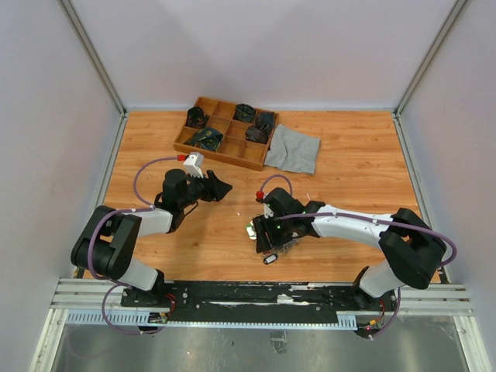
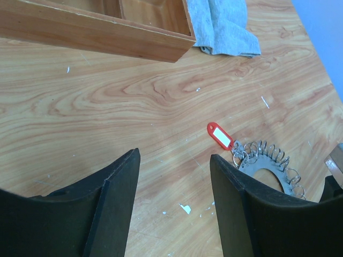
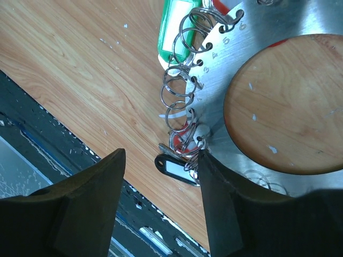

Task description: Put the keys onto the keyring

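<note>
Bare wood lies free between the left gripper's (image 2: 174, 155) spread fingers and on toward the keyring (image 2: 268, 166); only the red tag (image 2: 220, 135) sits in that lane. The wooden tray (image 2: 96, 32) and grey cloth (image 2: 228, 24) block the far side. Around the right gripper (image 3: 161, 155), the black tag (image 3: 174, 168), green tag (image 3: 174, 32) and the near rail (image 3: 53, 134) crowd the ring's edge.

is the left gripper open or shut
Open. In the left wrist view the left gripper has its fingers well apart, with only bare table between them.
</note>
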